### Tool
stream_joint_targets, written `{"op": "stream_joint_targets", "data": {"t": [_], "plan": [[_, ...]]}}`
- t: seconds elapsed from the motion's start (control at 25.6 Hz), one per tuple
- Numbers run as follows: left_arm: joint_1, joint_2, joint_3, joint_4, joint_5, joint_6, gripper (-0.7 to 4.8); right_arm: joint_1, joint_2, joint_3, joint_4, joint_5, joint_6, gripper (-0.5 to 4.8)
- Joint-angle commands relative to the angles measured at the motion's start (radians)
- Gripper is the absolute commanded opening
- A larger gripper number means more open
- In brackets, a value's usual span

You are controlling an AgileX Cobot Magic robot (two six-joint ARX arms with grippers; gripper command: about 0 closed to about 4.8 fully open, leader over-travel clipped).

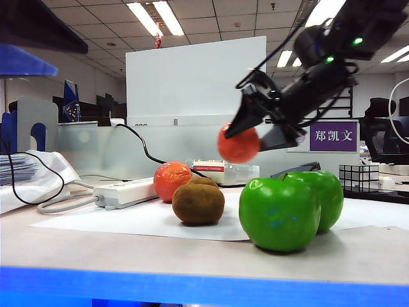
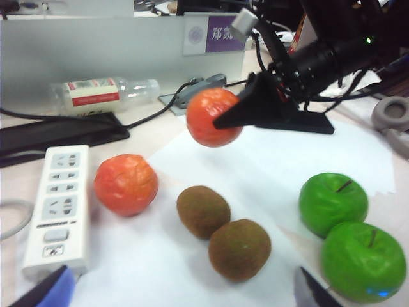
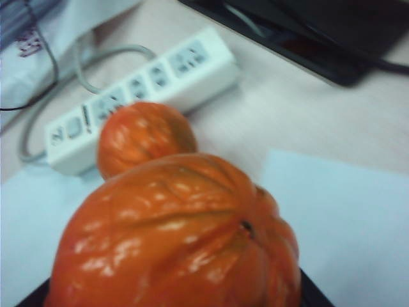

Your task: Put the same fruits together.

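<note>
Starting leftward, one tangerine (image 1: pixel 172 181) lies on the bench (image 1: pixel 192 256), kiwis (image 2: pixel 220 230) and apples (image 2: pixel 345 233) already paired. Its mate (image 1: pixel 238 144) is gripped aloft by the right pincer (image 1: pixel 255 131); only joining remains. The left pincer (image 2: pixel 185 291) hangs spread, empty.

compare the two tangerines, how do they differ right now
The held tangerine hangs in the air, clamped in the right end effector; the other tangerine rests on the table beside the white power strip. The held tangerine is clear of the other fruit, while the resting one sits just behind a kiwi. Both are glossy, orange-red, ridged and look about the same size. The left end effector is open, holding nothing.
</note>
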Motion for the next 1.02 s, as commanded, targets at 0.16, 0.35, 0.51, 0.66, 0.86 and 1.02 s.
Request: {"op": "stream_joint_targets", "data": {"t": [0.16,0.35,0.51,0.66,0.86,1.02], "plan": [[0.001,0.018,0.005,0.000,-0.034,0.014,4.20,0.024,0.087,0.098,-0.003,-0.023,0.010,-0.05],[0.001,0.019,0.005,0.000,-0.049,0.014,3.00,0.027,0.152,0.141,-0.001,-0.024,0.023,-0.05],[0.001,0.019,0.005,0.000,-0.051,0.017,2.64,0.031,0.202,0.170,0.000,-0.024,0.024,-0.05],[0.002,0.019,0.005,-0.002,-0.052,0.029,2.24,0.042,0.247,0.198,-0.007,-0.024,0.024,-0.05],[0.002,0.019,0.005,-0.015,-0.057,0.029,2.04,0.060,0.260,0.213,0.008,-0.016,0.023,-0.05],[0.002,0.019,0.005,-0.021,-0.058,0.029,2.04,0.066,0.261,0.223,0.024,0.005,0.023,0.56]]}}
